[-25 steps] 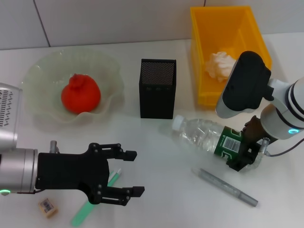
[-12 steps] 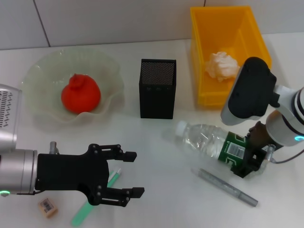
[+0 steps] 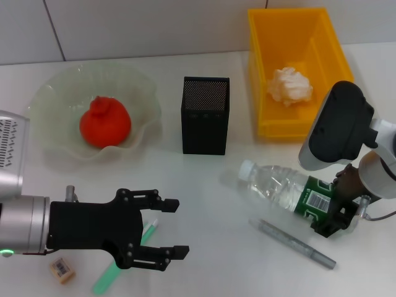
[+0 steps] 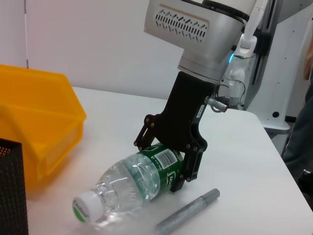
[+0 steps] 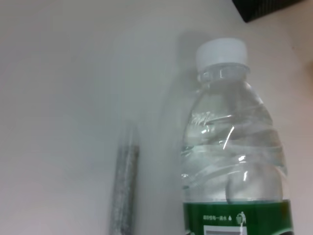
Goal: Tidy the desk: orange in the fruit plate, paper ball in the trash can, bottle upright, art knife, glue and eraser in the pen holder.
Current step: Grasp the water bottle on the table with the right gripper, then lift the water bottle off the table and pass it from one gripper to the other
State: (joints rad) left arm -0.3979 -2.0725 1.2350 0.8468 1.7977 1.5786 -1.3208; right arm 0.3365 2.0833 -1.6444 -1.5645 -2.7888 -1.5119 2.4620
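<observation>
The clear, green-labelled bottle [image 3: 288,189] lies tilted on its side, white cap toward the pen holder [image 3: 205,115].

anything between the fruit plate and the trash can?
Yes: the pen holder, upright and apart from both the fruit plate and the trash can. Otherwise bare table. Clear in the head view.

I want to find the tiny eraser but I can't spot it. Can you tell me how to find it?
Start at the big wavy fruit plate holding the orange, then look toward the table's near edge, past the open left gripper. The eraser lies beside a green stick. It is the only tan block with a barcode.
</observation>
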